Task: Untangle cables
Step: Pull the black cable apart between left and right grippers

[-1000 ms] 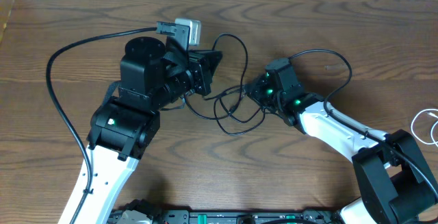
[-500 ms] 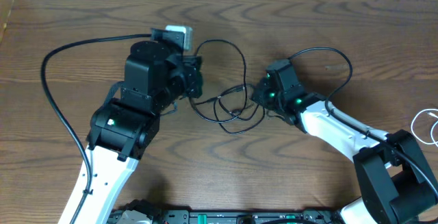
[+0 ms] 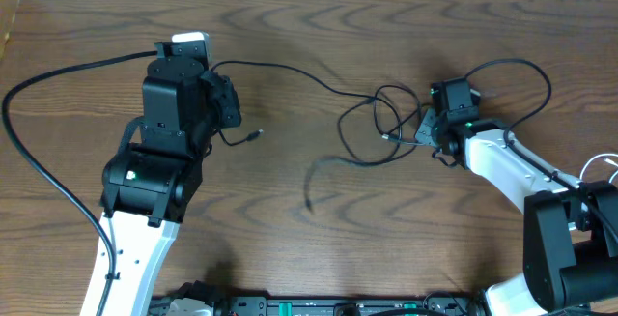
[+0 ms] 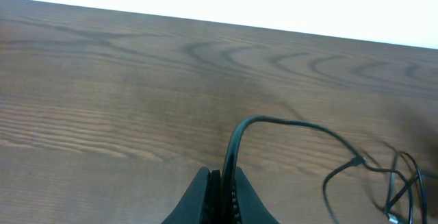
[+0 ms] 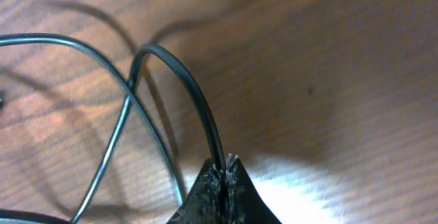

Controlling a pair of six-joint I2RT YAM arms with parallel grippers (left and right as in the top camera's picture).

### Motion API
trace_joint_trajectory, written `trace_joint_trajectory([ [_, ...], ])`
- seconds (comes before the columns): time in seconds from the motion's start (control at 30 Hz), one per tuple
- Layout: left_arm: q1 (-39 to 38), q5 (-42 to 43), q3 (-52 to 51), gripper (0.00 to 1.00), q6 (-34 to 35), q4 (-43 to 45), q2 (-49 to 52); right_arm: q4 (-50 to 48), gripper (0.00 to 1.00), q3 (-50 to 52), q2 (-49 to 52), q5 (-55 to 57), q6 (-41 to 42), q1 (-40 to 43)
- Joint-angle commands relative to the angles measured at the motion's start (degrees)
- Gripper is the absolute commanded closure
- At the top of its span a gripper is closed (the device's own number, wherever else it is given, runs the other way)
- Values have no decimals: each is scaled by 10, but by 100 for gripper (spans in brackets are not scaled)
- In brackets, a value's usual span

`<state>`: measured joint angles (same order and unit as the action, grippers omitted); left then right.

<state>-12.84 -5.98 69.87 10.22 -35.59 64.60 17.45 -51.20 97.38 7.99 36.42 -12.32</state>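
We are finding the left fingers (image 4: 200, 198) clenched on a black cable (image 4: 287, 121), which is arching up from them and running right across the counter (image 4: 102, 80). Overhead, the arm's own body is hiding the fingertips, and a short plug end (image 3: 257, 134) is sticking out beside them. The right fingers (image 5: 243, 196) are likewise pinching black cable, just beside a loose tangle of loops (image 3: 381, 123). We are unable to tell how many cords are crossing there. A blurred strand (image 3: 309, 186) is trailing from the tangle, lower down. A white cable (image 3: 586, 172) is being cut off by the right edge.
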Motion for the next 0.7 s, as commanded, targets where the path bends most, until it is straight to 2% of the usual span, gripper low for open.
trace_joint_trajectory([
  [0.0, 3, -12, 2, 93, -10, 0, -7, -5, 99, -12, -5, 22, -62, 20],
  [0.37, 38, -14, 2, 92, 19, -2, -7, 4, 99, -92, -99, 19, -154, 101],
  [0.67, 43, -3, -4, 93, 45, -20, -6, 16, 99, -121, -180, 20, -187, 133],
])
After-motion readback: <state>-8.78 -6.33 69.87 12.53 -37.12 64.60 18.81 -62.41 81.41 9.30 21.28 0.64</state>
